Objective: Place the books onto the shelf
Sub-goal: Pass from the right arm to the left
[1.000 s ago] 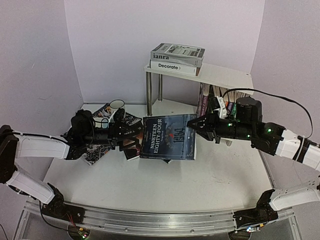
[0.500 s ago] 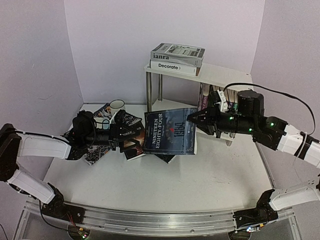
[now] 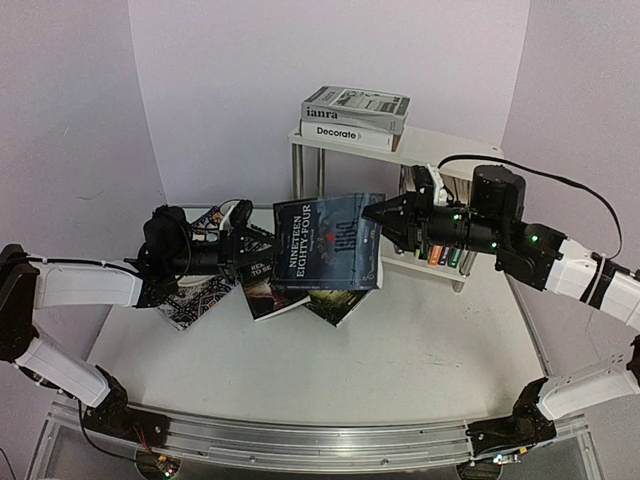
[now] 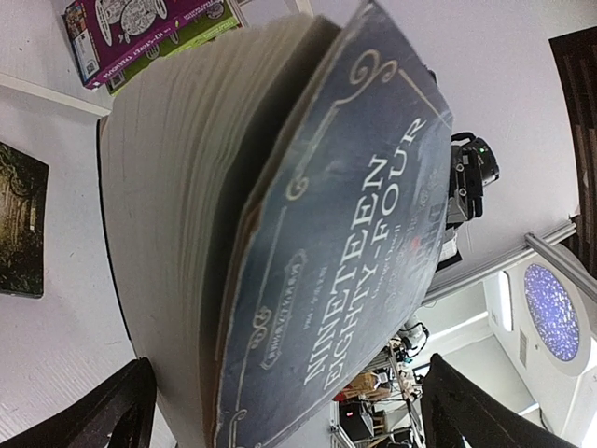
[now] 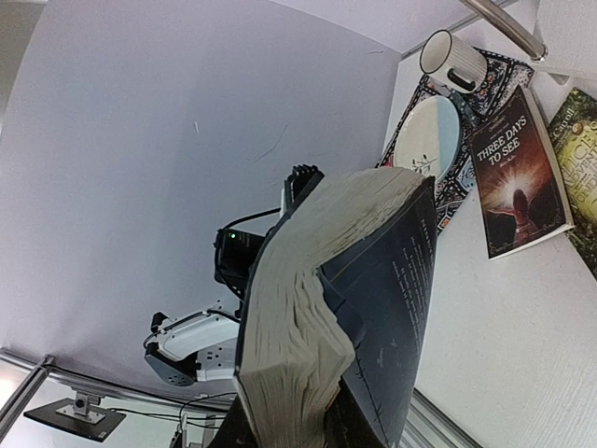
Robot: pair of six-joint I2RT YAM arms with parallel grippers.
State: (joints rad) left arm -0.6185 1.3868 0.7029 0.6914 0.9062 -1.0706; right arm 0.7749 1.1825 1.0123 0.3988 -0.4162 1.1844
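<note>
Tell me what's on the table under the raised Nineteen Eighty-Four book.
Two books lie flat there: Three Days to See and a green-covered book. The raised book covers their far ends, so anything else beneath it is hidden.

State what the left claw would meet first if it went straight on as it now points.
Most likely the Nineteen Eighty-Four book, held up by the right claw; the open left claw points at its edge.

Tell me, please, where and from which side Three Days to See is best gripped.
Take Three Days to See by its foot edge, the short one below the title, coming from the bare table side. It lies flat, with a green book close along one long edge and the placemat by its head; a finger probably must slide underneath.
</note>
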